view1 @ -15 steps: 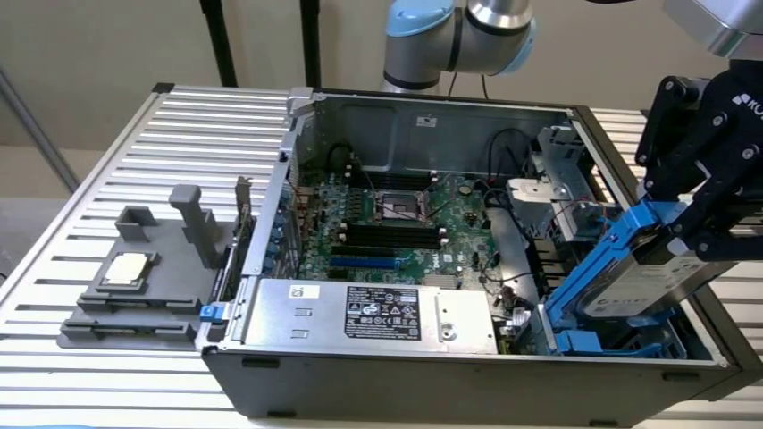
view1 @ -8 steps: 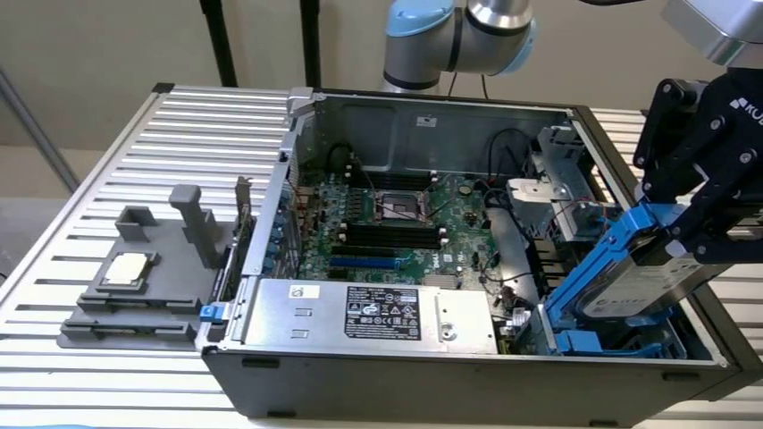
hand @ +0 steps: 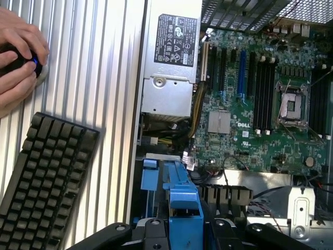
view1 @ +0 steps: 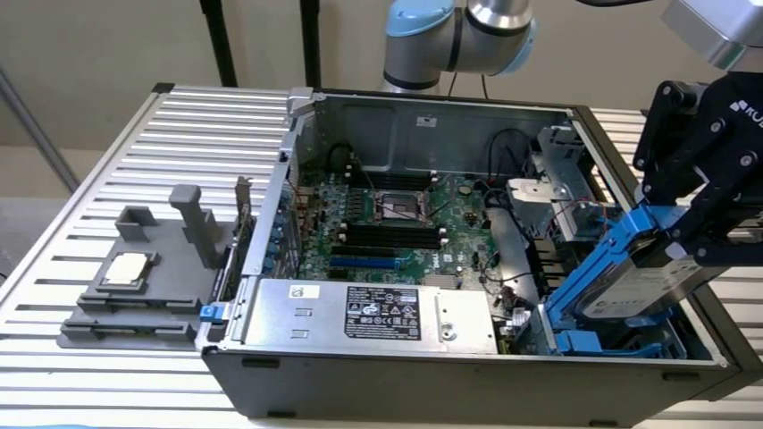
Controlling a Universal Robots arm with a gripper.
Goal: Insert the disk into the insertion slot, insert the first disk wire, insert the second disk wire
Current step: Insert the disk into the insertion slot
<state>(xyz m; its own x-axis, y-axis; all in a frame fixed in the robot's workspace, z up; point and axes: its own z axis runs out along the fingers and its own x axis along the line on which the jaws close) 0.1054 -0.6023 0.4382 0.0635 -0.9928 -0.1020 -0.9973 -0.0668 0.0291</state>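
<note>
— What does the gripper [view1: 701, 243] hold?

— The disk [view1: 644, 284]. Its black fingers are clamped on the drive, which sits in its blue carrier frame [view1: 596, 266] with the white label facing out.

— And where is the disk?

— At the exterior view's right, over the near corner of the open computer case [view1: 477, 380]. It is tilted, upper end in the gripper and lower end down at the mouth of the insertion slot [view1: 602, 344] — the grey bay with blue rails. Whether the frame touches those rails cannot be told.

— What else is in the case?

— A silver power supply [view1: 370, 313] with a black-and-white label lies along the front wall, just beside the slot. The green motherboard [view1: 394, 223] is behind it.

— Outside the case?

— A dark grey fixture tray [view1: 131, 304] rests on the slatted metal table [view1: 203, 116], at the exterior view's left. In the wrist view a person's hand [hand: 18, 57] rests on the same slats — a black keyboard [hand: 44, 177] lies near it.
</note>
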